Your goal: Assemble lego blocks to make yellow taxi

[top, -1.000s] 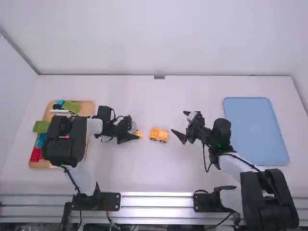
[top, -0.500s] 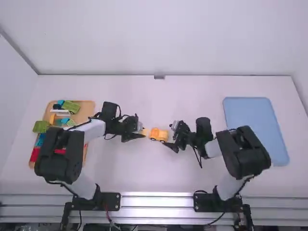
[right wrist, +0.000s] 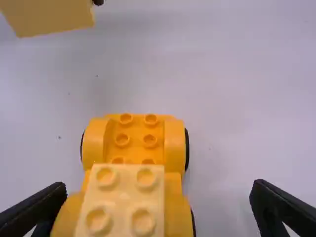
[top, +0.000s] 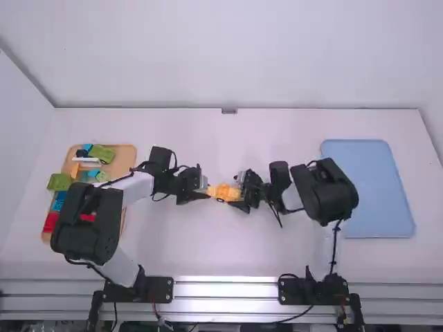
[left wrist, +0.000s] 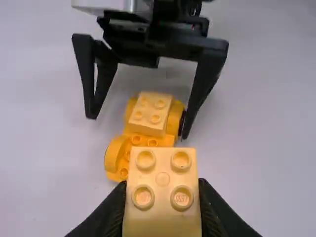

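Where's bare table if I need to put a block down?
Beyond the yellow car, toward the back wall, the table is bare; so is the stretch between car and arm bases. Crowded: around the car, where left fingers and right fingers are, and on the wooden tray.

Seen from the high view's middle, the left arm (top: 88, 223) is based at seven o'clock, its forearm slanting toward two. Its gripper (top: 206, 192) points to three o'clock, the fingers (left wrist: 211, 210) drawn inward in a hold. The right arm (top: 331, 194) is based at five o'clock — elbow raised toward twelve, forearm running toward nine. Its gripper (top: 237, 194) also points to nine, fingers (right wrist: 274, 205) spread wide. The grippers face each other, near but apart.
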{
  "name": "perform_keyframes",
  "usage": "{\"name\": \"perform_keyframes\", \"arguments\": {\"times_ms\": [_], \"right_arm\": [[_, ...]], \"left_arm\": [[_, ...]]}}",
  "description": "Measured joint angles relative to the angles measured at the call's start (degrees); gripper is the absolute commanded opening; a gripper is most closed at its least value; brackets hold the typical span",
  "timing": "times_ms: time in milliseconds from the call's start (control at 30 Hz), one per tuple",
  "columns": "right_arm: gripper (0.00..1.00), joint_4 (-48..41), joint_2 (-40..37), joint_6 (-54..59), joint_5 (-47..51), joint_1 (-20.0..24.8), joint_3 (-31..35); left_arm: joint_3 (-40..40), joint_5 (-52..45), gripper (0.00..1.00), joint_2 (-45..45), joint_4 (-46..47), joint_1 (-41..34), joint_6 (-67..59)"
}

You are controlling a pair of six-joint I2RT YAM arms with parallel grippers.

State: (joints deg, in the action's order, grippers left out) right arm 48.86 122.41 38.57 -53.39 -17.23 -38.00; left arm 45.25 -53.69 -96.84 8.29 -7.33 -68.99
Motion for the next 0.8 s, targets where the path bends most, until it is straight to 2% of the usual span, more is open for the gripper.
{"name": "perform_keyframes", "arguments": {"times_ms": [100, 200, 233, 267, 500, 600, 800], "right_arm": [[0.99, 0.0, 1.5, 0.0, 0.0, -0.7, -1.5], [0.93, -0.7, 1.9, 0.3, 0.0, -0.6, -1.8], [0.88, -1.2, 2.0, 0.5, 0.0, -0.6, -1.8], [0.87, -1.5, 2.0, 0.5, 0.0, -0.6, -1.8], [0.56, -5.2, 2.0, 2.6, -1.8, -0.6, -1.9], [0.48, -6.4, 2.0, 4.5, -2.8, -0.6, -2.4], [0.43, -9.3, 2.0, 9.1, -6.1, 0.2, -2.5]], "left_arm": [[0.0, 0.0, 0.09, 0.0, -0.1, 0.0, 1.1], [0.0, 0.0, 0.09, 0.0, -0.2, 0.0, 1.7], [0.0, 0.1, 0.09, 0.0, -0.2, 0.0, 1.8], [0.0, 0.2, 0.09, 0.0, -0.2, 0.0, 1.8], [0.0, 0.4, 0.06, 0.0, -0.8, -0.8, 2.0], [0.0, 0.4, 0.06, -0.1, -0.3, -1.1, 2.2], [0.0, 0.4, 0.05, -0.1, 0.1, -1.5, 2.7]]}}
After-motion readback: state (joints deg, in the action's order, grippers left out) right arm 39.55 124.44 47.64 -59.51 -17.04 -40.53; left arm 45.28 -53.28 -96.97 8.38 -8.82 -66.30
